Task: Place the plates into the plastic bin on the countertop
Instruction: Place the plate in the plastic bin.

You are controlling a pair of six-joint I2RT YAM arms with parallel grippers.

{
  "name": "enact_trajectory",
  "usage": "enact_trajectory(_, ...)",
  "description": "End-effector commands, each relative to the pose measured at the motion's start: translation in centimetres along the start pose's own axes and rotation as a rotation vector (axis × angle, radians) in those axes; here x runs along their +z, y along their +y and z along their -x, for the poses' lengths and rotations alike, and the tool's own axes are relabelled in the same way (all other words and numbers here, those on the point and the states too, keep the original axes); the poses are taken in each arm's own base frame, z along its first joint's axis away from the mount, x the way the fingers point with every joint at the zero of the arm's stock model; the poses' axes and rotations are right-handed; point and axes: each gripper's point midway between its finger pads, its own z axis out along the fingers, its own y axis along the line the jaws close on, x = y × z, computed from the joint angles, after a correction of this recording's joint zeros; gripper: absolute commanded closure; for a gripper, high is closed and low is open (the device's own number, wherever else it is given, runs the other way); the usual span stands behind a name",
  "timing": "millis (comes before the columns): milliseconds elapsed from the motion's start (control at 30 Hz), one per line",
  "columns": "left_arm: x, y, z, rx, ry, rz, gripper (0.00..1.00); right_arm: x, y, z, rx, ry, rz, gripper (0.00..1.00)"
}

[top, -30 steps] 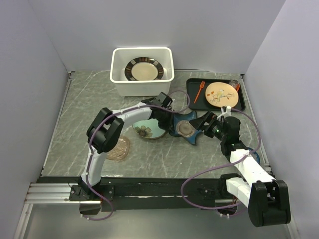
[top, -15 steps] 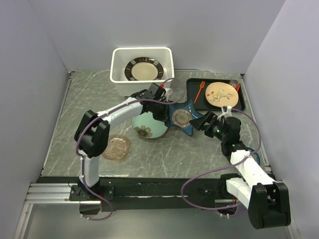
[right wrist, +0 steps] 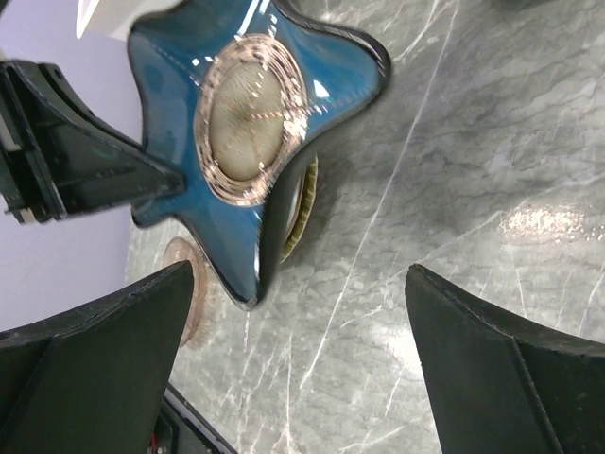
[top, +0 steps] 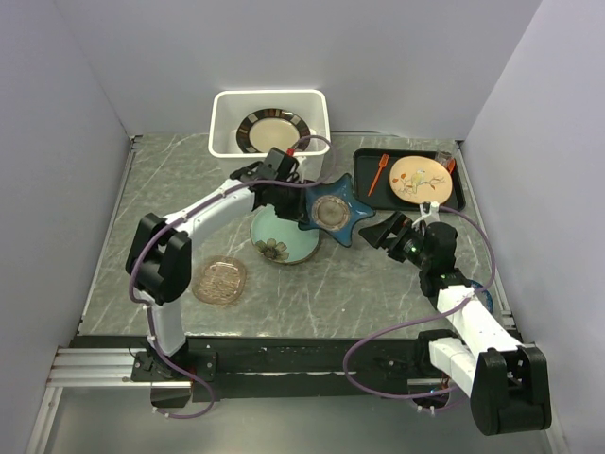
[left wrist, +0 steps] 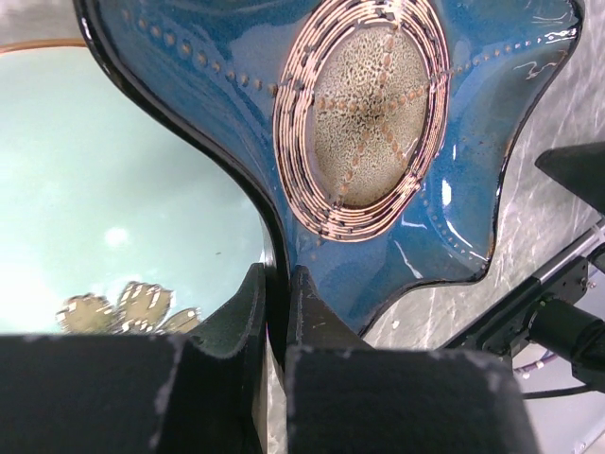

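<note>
Grip on a rim is what the top view shows: the left gripper [top: 291, 197] holds the blue star-shaped plate [top: 333, 210] by its edge. The plate hangs partly over the pale green flowered plate [top: 277, 244], just short of the plastic bin [top: 223, 142], where the dark-rimmed cream plate [top: 272, 131] already lies. In the left wrist view the jaws are narrow, clamped on the star's dark rim at one of its points, likely so it cannot swivel. In the right wrist view the right gripper [right wrist: 301, 331] is spread wide and empty above the countertop [right wrist: 454, 170], apparently keeping clear.
</note>
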Motion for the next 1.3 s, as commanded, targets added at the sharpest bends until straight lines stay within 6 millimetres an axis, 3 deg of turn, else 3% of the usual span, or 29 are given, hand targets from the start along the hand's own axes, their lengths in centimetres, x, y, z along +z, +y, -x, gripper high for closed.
enact_trajectory(0,-5.7,-3.3,5.9,0.073,-0.22,-0.098,0.99,-0.2,1.2,0.6,-0.023,-0.027,0.065,0.0)
enact_trajectory(233,-9.1,-1.4,8.9,0.043,-0.288,-0.092,0.99,0.2,1.8,0.4,-0.036,-0.012,0.098,0.0)
enact_trajectory(500,-13.6,-0.1,13.2,0.02,-0.378,-0.071,0.99,2.0,3.1,-1.3,-0.038,0.054,0.122,0.0)
enact_trajectory(767,-16.3,1.8,17.0,-0.032,-0.441,-0.096,0.99,3.8,4.8,-3.0,-0.046,0.125,0.152,0.0)
enact_trajectory(1100,-16.5,4.6,19.8,-0.107,-0.467,-0.103,0.99,4.1,5.4,-4.1,-0.057,0.17,0.15,0.0)
enact_trajectory(1267,-16.8,4.9,21.0,-0.127,-0.487,-0.111,0.99,4.0,5.8,-4.2,-0.063,0.173,0.158,0.0)
